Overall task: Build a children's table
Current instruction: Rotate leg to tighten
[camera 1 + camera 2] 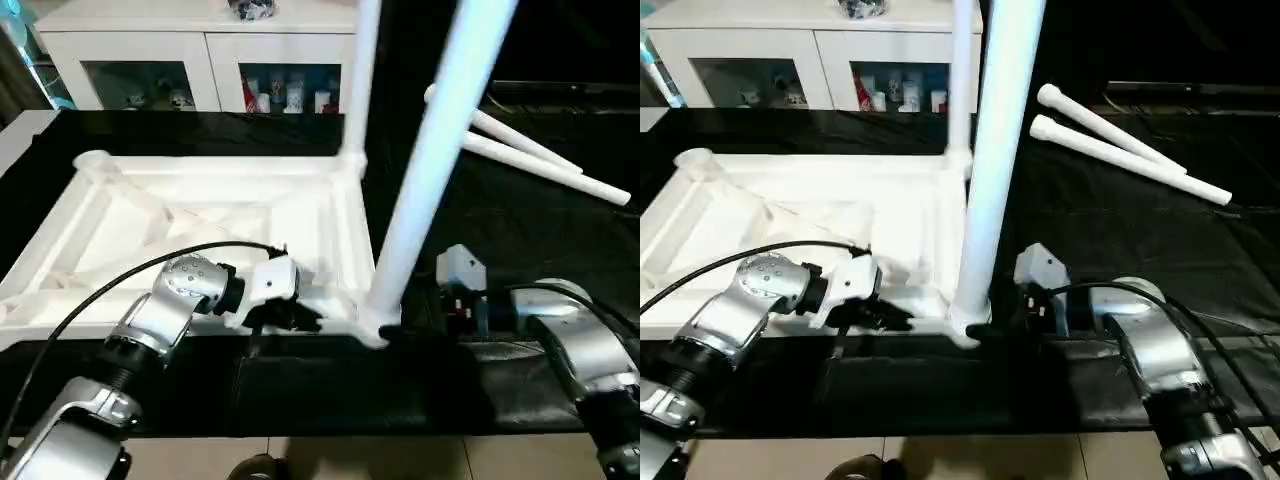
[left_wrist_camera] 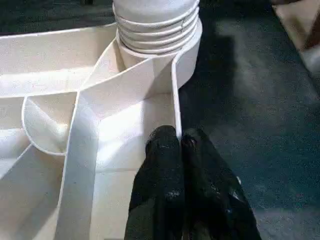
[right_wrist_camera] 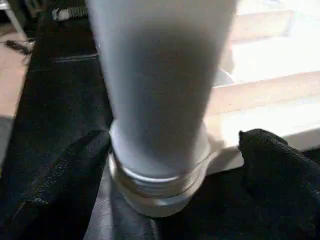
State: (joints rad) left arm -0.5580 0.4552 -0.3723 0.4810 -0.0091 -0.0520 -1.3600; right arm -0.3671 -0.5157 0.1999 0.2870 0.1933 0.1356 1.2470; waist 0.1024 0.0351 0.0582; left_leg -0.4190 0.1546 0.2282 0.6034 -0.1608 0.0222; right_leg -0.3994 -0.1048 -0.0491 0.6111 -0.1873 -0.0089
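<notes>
**A:** Where's your table top?

**B:** The table top (image 1: 200, 215) lies upside down, ribs up, on the black mat (image 1: 1110, 215), toward its left side. You've got one leg (image 1: 430, 160) standing in the near right corner socket and a second leg (image 1: 357, 80) upright in the far right socket.

**A:** And your hands?

**B:** Your left gripper (image 2: 180, 145) has its fingers pressed together, tips on the top's near edge wall just beside the near socket. Your right gripper (image 3: 172, 150) stands spread wide, one finger (image 3: 60, 175) on either side of the near leg's threaded base, neither pressing it.

**A:** Spare parts?

**B:** Two loose legs (image 1: 1120, 150) lie side by side at the mat's far right.
</notes>
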